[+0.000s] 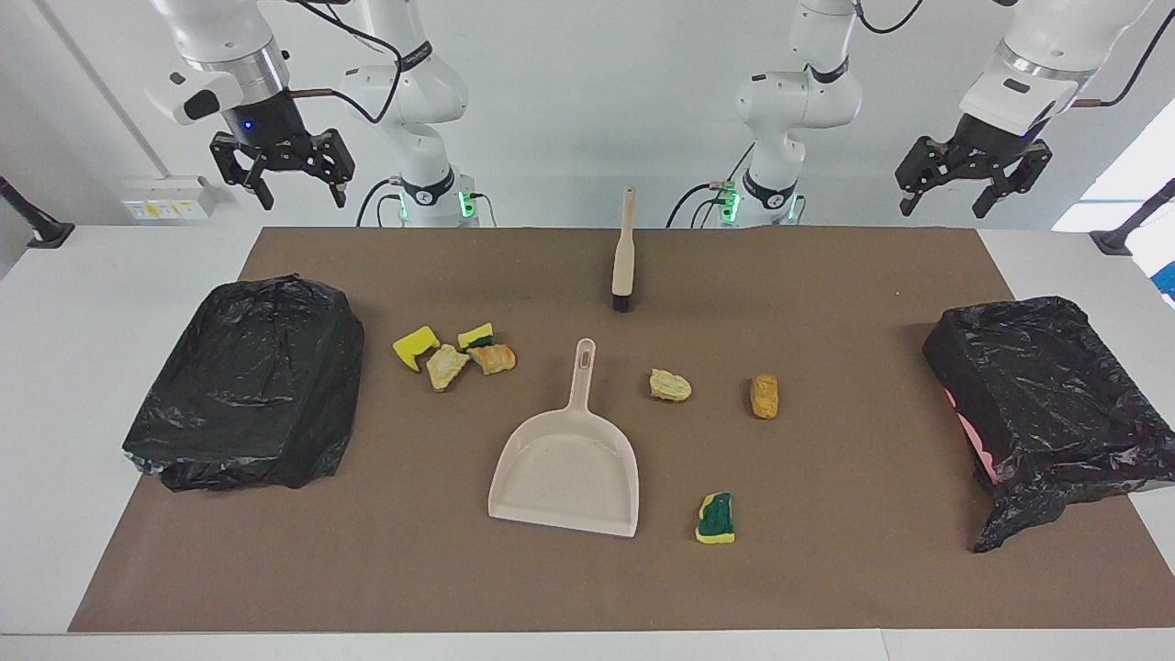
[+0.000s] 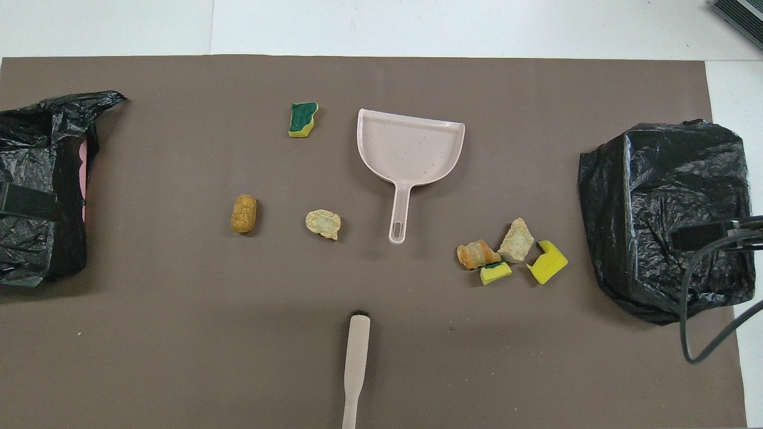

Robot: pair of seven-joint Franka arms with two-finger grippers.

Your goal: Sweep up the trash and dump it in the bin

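Nothing's started yet: both arms wait up high, left gripper point(image 1: 975, 188) and right gripper point(image 1: 284, 174) with fingers spread, holding nothing. The sponge and bread-like trash scraps point(image 1: 454, 355) lie scattered around the beige plastic dustpan point(image 1: 569, 464) (three apart, four clustered). Next move, I reckon: grab the beige black-bristled brush point(image 1: 624, 252) and dustpan.

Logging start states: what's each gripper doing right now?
Left gripper: open, holding nothing, raised near its bin.
Right gripper: open, holding nothing, raised near the other bin.

facing: high, across table, toward robots | overhead: steeply down from robots' end | shared: brown mat point(image 1: 826, 551), half-turn apart
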